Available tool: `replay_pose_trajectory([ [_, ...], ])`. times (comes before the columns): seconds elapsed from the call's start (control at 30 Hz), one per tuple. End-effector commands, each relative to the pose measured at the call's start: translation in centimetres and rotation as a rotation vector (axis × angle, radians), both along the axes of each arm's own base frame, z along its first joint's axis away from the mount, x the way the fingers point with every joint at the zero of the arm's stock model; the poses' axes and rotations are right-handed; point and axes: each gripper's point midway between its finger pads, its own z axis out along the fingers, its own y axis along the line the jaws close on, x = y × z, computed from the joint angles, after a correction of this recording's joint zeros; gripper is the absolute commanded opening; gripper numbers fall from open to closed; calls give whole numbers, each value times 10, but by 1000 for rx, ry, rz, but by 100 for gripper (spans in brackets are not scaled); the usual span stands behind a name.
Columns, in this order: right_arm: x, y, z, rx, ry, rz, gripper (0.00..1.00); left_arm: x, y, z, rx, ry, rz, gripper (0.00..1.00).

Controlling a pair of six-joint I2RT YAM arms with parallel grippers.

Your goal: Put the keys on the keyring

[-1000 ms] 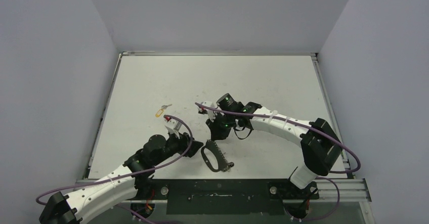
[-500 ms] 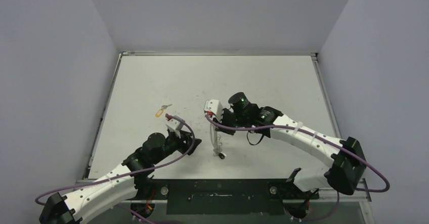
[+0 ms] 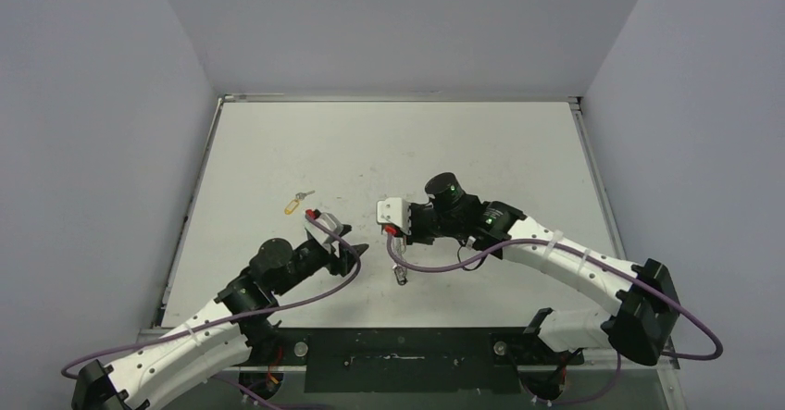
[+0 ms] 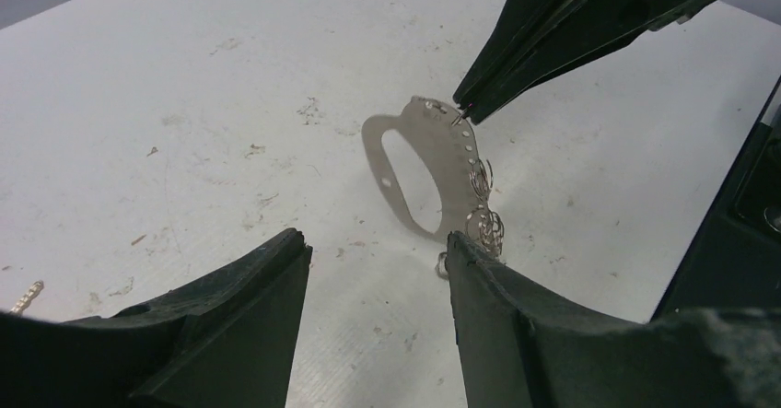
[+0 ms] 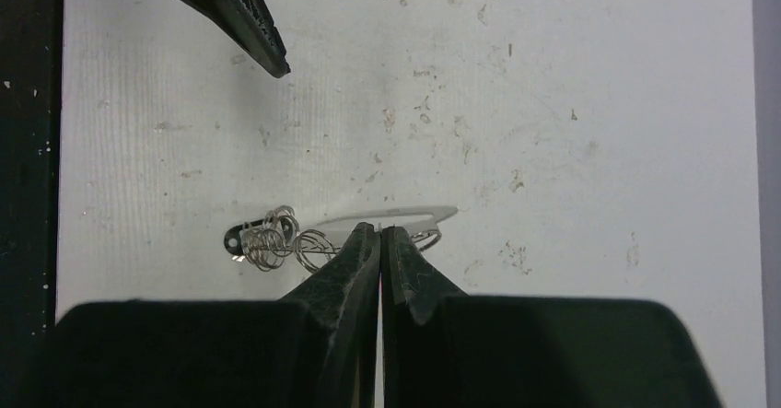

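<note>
Raised now, one keyring [image 4: 448, 182] hangs from clamped right fingers [image 5: 350, 270]; left fingers [image 4: 230, 325] half-open, empty; one key [image 3: 296, 202] apart

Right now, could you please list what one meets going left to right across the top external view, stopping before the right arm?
Small silver key with yellow oblong tag → left arm's black hand, open → large flat silver-grey metal keyring, hanging edge-on.

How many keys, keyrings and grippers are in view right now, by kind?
Keys: 1, the yellow-tagged key, loose on the table.
Keyring: 1, held by the shut right gripper.
Grippers: 2, the left gripper open and empty.
Unclear: 1 small black piece on the keyring's chain, possibly a second key.
Total: 5.
</note>
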Motion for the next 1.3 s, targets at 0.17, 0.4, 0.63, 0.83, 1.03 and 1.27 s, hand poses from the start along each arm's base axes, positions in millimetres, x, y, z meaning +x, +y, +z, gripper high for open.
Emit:
replay_pose_trajectory([
  [0.17,-15,38,0,58,81,164,0,-3,-5,35,-24,-154,-59,54],
  [0.4,-34,54,-26,61,244,147,0,-1,-1,34,-33,-174,-36,54],
  [0.63,-51,59,-32,106,348,135,0,3,2,19,-9,-144,-4,53],
  [0.83,-56,54,-37,106,438,57,0,-1,2,-5,18,-114,-25,49],
  [1.03,-53,47,-37,182,483,-65,0,-16,-8,-30,-23,-68,-110,38],
  [1.27,-48,43,-30,275,566,-176,0,-28,-18,-46,-26,-27,-185,26],
])
